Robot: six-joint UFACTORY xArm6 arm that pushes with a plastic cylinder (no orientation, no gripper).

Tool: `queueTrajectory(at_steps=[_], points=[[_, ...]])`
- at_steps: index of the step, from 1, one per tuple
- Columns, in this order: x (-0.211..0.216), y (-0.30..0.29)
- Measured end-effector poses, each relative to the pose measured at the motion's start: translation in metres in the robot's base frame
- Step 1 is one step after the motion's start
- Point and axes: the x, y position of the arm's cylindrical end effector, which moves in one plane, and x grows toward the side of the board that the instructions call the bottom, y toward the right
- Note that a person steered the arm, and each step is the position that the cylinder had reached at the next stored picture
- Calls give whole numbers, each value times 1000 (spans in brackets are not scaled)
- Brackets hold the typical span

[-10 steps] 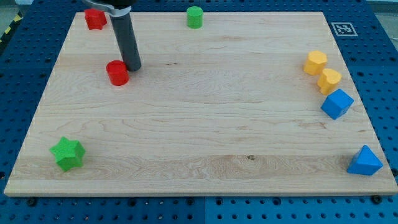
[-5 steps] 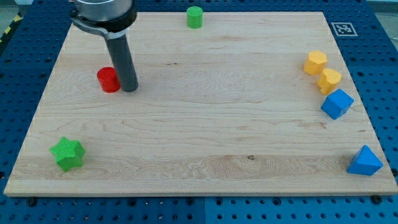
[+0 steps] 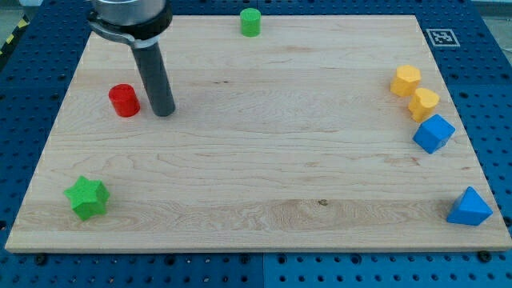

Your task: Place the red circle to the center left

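The red circle [image 3: 124,100] is a short red cylinder standing on the wooden board [image 3: 264,144] at the view's left, a little above mid height. My tip [image 3: 163,112] rests on the board just to the right of it, with a small gap between them. The dark rod rises from the tip toward the view's top left, and the arm's end hides the board's top left corner.
A green cylinder [image 3: 250,22] stands at the top edge. A green star [image 3: 87,198] lies at the bottom left. Two yellow blocks [image 3: 406,80] [image 3: 424,103], a blue cube [image 3: 434,133] and a blue triangular block [image 3: 469,208] sit along the right edge.
The red circle has slid to the left and slightly down, away from the rod. My tip moved level toward the front of the view, then stayed nearly still. The second red block at the top left is now hidden.
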Motion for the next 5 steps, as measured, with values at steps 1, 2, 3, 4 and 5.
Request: queueTrajectory(at_steps=[1,2,3,4,5], points=[[-5,-20],[-15,-42],[-20,-57],[-21,-51],[-21,5]])
